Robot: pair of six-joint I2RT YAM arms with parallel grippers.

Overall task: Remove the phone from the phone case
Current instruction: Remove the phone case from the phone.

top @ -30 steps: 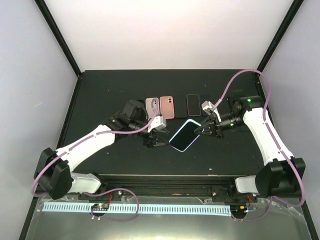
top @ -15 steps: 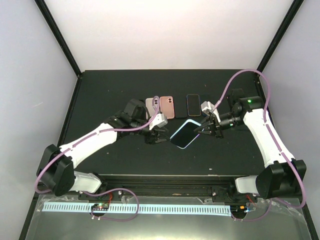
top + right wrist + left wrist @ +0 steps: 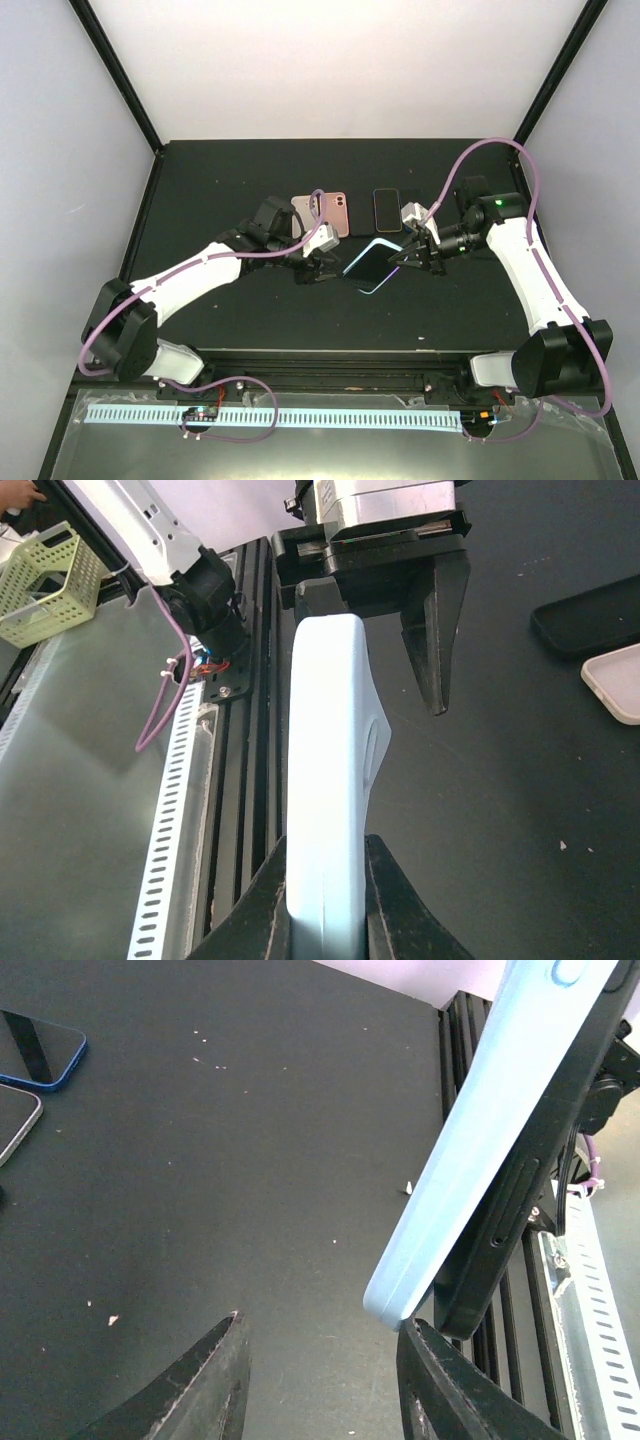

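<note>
The right gripper (image 3: 325, 890) pinches the light-blue rubbery phone case (image 3: 325, 730), with the black slab phone (image 3: 520, 1190) inside it. The left gripper (image 3: 322, 1325), jaws apart, straddles its corner; extraction is not yet done.

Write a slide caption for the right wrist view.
Right gripper clamps the blue phone case edge-up; left gripper open at its far end.

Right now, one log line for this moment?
right fingers: shut on blue phone case | left fingers: open, at its far corner | phone: not out yet

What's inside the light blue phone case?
A black phone, side edge and dark screen visible against the light blue phone case. Its back is covered by the case.
</note>
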